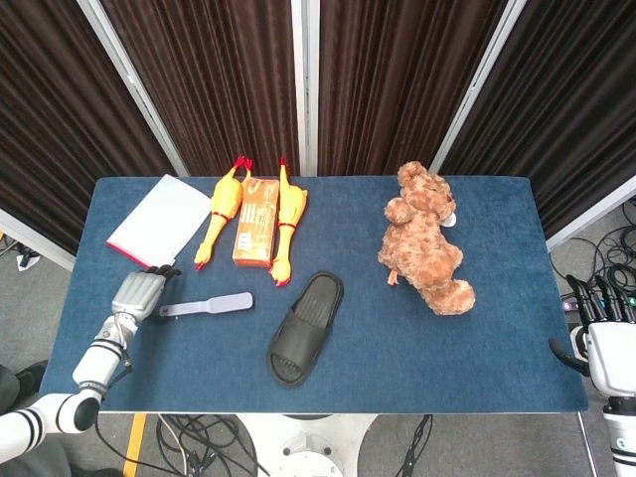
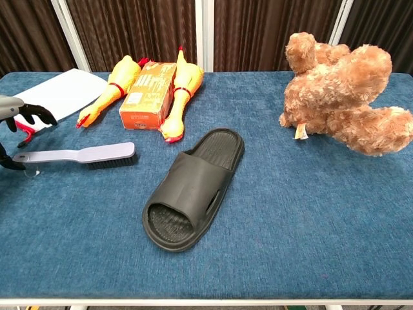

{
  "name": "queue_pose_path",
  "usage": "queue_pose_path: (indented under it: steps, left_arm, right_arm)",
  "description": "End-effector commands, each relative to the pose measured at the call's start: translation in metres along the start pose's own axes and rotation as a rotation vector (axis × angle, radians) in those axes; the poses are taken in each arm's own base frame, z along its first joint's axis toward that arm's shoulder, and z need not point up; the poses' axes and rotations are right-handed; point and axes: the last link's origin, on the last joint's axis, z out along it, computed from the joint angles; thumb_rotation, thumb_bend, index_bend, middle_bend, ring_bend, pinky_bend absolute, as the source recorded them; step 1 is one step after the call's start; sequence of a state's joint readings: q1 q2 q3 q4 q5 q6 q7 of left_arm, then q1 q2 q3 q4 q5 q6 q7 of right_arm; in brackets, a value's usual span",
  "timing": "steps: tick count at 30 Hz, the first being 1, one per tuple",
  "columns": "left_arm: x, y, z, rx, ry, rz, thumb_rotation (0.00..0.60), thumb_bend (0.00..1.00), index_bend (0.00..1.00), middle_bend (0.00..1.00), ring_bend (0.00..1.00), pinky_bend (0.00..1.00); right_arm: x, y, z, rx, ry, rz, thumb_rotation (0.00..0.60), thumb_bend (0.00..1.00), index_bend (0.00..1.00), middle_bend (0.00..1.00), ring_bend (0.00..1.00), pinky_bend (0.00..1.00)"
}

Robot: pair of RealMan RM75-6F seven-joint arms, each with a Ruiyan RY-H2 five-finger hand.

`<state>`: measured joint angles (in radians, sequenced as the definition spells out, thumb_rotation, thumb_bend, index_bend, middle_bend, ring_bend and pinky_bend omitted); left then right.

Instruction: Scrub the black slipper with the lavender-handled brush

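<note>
left hand [image 1: 137,294] fingers spread at lavender brush [image 1: 207,304] handle tip, no grip yet | brush lies left of black slipper [image 1: 305,328], apart | right hand [image 1: 606,343] spread, idle | scrubbing not started

Worktop [image 1: 497,338]: rectangular, covered in dark blue cloth. Lying on it:
- black slipper [image 1: 305,328], near the middle, sole down, set diagonally;
- lavender-handled brush [image 1: 207,305], to the slipper's left (bristles down, handle end toward the left edge);
- orange box [image 1: 255,233], at the back, flat between two yellow rubber chickens [image 1: 217,223], one along each long side;
- white pouch [image 1: 159,222], red-trimmed, back left corner;
- brown plush bear [image 1: 425,241], right of centre.
</note>
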<state>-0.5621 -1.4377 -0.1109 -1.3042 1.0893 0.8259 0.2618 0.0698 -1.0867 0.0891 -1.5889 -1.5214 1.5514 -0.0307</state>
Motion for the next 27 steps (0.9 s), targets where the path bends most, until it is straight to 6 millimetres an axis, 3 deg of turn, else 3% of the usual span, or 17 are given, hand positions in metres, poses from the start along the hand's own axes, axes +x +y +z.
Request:
queue_pose_path:
  steps: [1, 10, 15, 20, 27]
  left_arm:
    - [0.001, -0.003, 0.006, 0.011, 0.007, 0.007, 0.600, 0.04, 0.26, 0.29, 0.24, 0.32]
    - [0.009, -0.011, 0.021, 0.055, 0.047, 0.000, 0.600, 0.04, 0.26, 0.29, 0.24, 0.32]
    - [0.009, -0.006, 0.013, 0.017, 0.006, 0.026, 0.600, 0.04, 0.27, 0.30, 0.24, 0.32]
    - [0.010, 0.005, -0.002, -0.022, -0.027, 0.061, 0.600, 0.04, 0.35, 0.41, 0.31, 0.34]
    - [0.008, 0.013, -0.001, -0.005, -0.080, 0.021, 0.600, 0.04, 0.44, 0.49, 0.40, 0.42]
  right_arm:
    - [-0.001, 0.000, -0.001, -0.002, -0.001, 0.001, 0.600, 0.07, 0.06, 0.14, 0.00, 0.09]
    - [-0.001, 0.002, -0.004, -0.013, 0.000, 0.004, 0.600, 0.07, 0.06, 0.14, 0.00, 0.09]
    - [-0.001, 0.003, -0.005, -0.014, -0.001, 0.006, 0.600, 0.07, 0.06, 0.14, 0.00, 0.09]
    - [-0.003, 0.003, -0.004, -0.014, -0.008, 0.012, 0.600, 0.07, 0.06, 0.14, 0.00, 0.09]
    - [-0.004, 0.005, -0.004, -0.017, -0.010, 0.013, 0.600, 0.07, 0.06, 0.14, 0.00, 0.09]
